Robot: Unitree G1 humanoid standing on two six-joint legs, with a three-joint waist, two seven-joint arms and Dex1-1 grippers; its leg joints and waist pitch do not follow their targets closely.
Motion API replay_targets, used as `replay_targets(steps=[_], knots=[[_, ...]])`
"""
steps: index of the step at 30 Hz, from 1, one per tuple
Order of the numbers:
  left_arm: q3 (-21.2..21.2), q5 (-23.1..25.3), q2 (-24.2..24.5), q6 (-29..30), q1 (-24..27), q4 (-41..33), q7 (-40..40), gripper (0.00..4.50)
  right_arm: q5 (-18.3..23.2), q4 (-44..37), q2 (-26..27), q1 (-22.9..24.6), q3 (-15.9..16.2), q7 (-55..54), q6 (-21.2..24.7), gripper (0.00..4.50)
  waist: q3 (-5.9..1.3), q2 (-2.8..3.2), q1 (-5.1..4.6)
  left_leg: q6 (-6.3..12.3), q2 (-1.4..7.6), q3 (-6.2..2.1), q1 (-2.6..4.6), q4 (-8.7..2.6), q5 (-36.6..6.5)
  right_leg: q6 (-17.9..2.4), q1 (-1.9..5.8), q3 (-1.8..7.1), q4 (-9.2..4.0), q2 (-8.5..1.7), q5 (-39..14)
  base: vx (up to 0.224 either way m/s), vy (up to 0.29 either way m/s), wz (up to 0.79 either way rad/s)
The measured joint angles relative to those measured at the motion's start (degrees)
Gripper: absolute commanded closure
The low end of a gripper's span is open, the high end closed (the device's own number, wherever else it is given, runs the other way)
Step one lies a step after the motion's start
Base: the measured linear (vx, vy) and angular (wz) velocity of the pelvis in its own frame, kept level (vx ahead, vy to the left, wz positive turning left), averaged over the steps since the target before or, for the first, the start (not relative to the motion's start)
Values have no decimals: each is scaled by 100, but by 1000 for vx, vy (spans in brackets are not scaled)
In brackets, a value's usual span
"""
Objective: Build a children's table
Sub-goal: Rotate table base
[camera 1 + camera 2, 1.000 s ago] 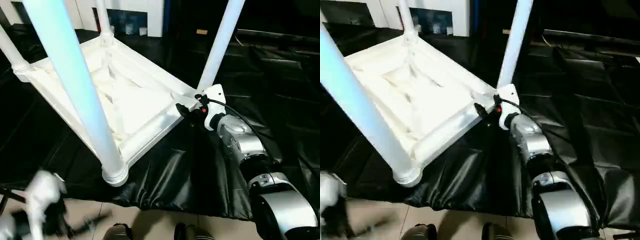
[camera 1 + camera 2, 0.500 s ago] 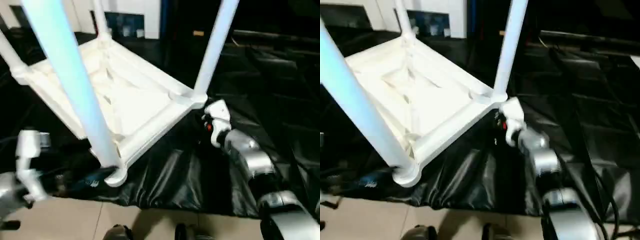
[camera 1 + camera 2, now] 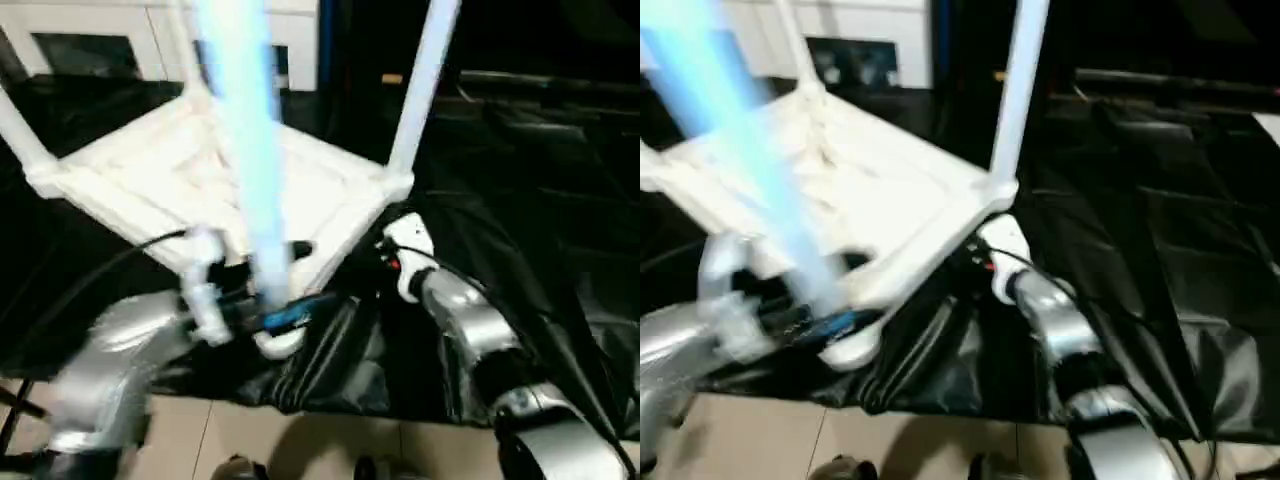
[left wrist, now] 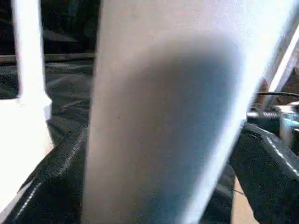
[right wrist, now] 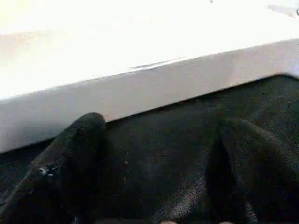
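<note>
Four legs (image 3: 245,150) stand socketed in our upturned tabletop (image 3: 150,175); only flipping it remains, we judge. Left gripper (image 3: 285,290) brackets the nearest leg, wide open; right gripper (image 3: 375,250) hangs open and empty.

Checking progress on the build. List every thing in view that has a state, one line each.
tabletop: upside down on the black sheet, ribbed underside up.
near leg: standing in its corner socket.
right leg: standing in its corner socket.
left gripper: fingers open, at the near leg's base.
right gripper: fingers open, by the tabletop's right corner.
black sheet: spread out, wrinkled.
</note>
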Motion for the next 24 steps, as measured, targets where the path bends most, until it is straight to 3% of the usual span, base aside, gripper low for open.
replay_targets(steps=[3, 12, 18, 24], knots=[[-304, 225, -378, -150, -225, 254, 174, 7, -66, 123, 6, -32, -3, -10, -10, 0, -27, -36, -9, 1, 0, -5, -1, 5, 0, 0, 2, -4, 0, 0, 2, 0, 0, 0], [-873, 738, -1449, -669, -949, 1281, 596, 7, -103, 396, -147, -186, -130, -115, -41, 0, -37, -21, -49, 3, 2, -6, -11, 15, -1, -4, -1, -7, -3, 0, 15, 0, 0, 0], [-1164, 1194, -2016, -1204, -1322, 2016, 901, 7, -129, 505, -243, -187, -278, -285, -107, 0, -112, 113, -41, 12, 3, -15, -50, 18, -5, -6, -15, -20, -10, 0, 16, 0, 0, 0], [-1278, 1633, -2208, -1746, -1617, 2633, 1357, 7, -131, 549, -295, -187, -343, -319, -161, 0, -174, 215, -44, 14, 4, -19, -55, 24, -4, -6, -11, -23, -8, 0, 17, 0, 0, 0]])
